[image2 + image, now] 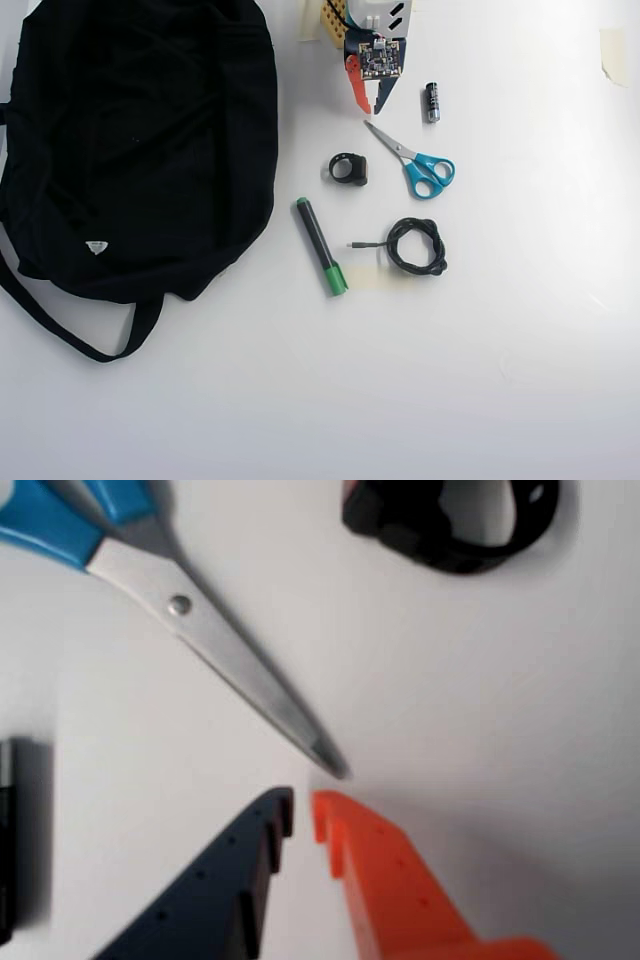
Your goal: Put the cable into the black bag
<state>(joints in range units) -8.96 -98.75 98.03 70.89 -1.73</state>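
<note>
Pincer [372, 104] nearly closed, jaws a thin sliver apart and empty, touching nothing; same in the wrist view [303, 815], one dark blue finger, one orange, tips just short of the scissors' point. Hanging by the far edge of the bench, a little right of its middle in the overhead view, tips aimed toward the near edge. Cable [415, 247] well apart from it, lying further toward the near edge and slightly right, near the bench's middle; coil a small flattened ring, straight tail with its tiny plug running left from the coil, so long axis roughly parallel to the far edge and crosswise to the reach. Absent from the wrist view. Judged: reach must carry forward past the scissors and jaws must widen first, being too narrow now for the coil. Black bag [140, 140] filling the far left corner, strap trailing toward the near edge, well left of the cable. Between pincer and cable, scissors [415, 162] with blue handles, blades pointing back at the pincer. Left of those, small black ring [349, 168]; below it, marker [321, 245] with green cap, just left of the plug. Small dark battery-like cylinder [432, 102] right of the pincer.
</note>
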